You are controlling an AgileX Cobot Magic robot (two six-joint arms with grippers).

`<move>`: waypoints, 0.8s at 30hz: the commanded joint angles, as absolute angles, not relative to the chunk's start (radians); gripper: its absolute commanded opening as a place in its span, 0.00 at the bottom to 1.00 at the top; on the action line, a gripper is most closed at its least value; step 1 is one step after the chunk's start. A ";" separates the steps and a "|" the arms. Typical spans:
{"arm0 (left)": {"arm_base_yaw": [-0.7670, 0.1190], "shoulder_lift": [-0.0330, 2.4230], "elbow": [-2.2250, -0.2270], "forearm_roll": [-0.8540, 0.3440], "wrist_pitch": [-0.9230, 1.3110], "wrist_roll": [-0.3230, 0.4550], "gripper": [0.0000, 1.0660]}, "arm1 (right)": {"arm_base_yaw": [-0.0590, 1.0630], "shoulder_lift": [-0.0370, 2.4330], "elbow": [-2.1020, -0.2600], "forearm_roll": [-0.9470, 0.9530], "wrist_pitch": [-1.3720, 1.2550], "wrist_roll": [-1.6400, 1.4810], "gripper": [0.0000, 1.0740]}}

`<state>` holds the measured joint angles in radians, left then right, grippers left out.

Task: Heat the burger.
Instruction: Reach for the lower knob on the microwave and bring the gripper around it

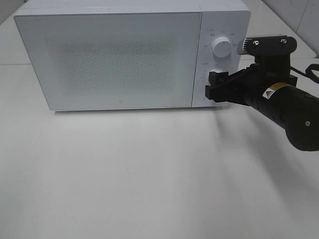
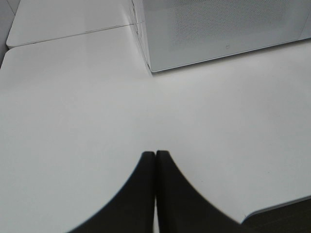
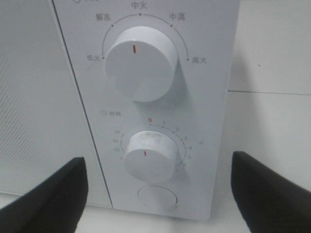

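Exterior high shows no burger; I judge it sits inside the shut microwave (image 1: 107,55). My right pincer (image 1: 213,85) is spread before the timer knob (image 3: 149,156) at the right; setting the time remains. My left pincer (image 2: 155,160) is pressed together over the table (image 1: 149,174).

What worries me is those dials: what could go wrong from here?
The open right tool is lined up on the small white timer knob; closing off-centre, it might slip on the knob or press the round white button close by. The burger is not visible behind the frosted white microwave door, so heating might start empty.
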<state>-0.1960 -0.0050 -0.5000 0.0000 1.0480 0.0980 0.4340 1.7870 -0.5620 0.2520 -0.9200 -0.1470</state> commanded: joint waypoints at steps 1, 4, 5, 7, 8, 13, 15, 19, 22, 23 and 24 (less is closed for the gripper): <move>-0.194 -0.026 -0.497 -0.006 1.034 0.096 0.00 | 0.462 1.798 -0.566 0.272 -0.950 -0.156 0.71; -0.194 -0.026 -0.497 -0.006 1.034 0.096 0.00 | 0.504 1.806 -0.566 0.288 -0.971 -0.170 0.71; -0.194 -0.026 -0.497 -0.006 1.034 0.096 0.00 | 0.526 1.806 -0.566 0.300 -0.989 -0.187 0.71; -0.194 -0.026 -0.497 -0.006 1.034 0.096 0.00 | 0.530 1.806 -0.566 0.313 -0.998 -0.195 0.71; -0.194 -0.026 -0.497 -0.006 1.034 0.096 0.00 | 0.532 1.806 -0.566 0.355 -1.016 -0.196 0.71; -0.194 -0.026 -0.497 -0.006 1.034 0.096 0.00 | 0.532 1.806 -0.566 0.434 -1.041 -0.199 0.71; -0.194 -0.026 -0.497 -0.006 1.034 0.096 0.00 | 0.532 1.806 -0.566 0.418 -1.046 -0.198 0.71; -0.194 -0.026 -0.497 -0.006 1.034 0.096 0.00 | 0.532 1.806 -0.566 0.386 -1.051 -0.194 0.71; -0.194 -0.026 -0.497 -0.006 1.034 0.096 0.00 | 0.532 1.806 -0.566 0.379 -1.051 -0.194 0.71; -0.194 -0.026 -0.497 -0.006 1.034 0.096 0.00 | 0.532 1.806 -0.566 0.384 -1.052 -0.198 0.71; -0.194 -0.026 -0.497 -0.006 1.034 0.096 0.00 | 0.532 1.806 -0.566 0.387 -1.053 -0.204 0.71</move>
<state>-0.1960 -0.0050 -0.5000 0.0000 1.0480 0.0980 0.5320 1.8100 -0.5620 0.3950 -1.0370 -0.1840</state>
